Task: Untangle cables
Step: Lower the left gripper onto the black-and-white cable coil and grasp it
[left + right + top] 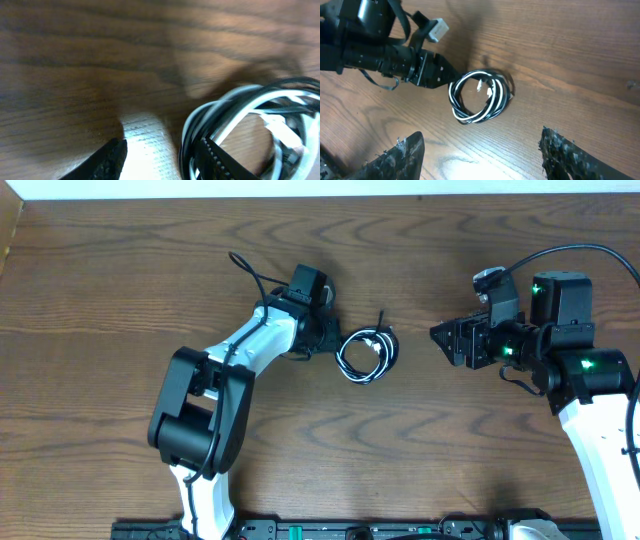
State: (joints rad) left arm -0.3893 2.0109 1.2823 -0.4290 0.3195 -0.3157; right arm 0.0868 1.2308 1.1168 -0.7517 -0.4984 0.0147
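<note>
The left end effector (332, 340), jaws parted, straddles the 9 o'clock edge of the 2 coiled cables (456, 102), apparently to pinch; the right end effector (440, 342) hovers released at 3 o'clock.

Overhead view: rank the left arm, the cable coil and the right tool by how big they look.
1. left arm, by far the largest.
2 and 3, in order: right tool and cable coil, the tool covering clearly more area. The tool may also sit nearer the camera.
</note>
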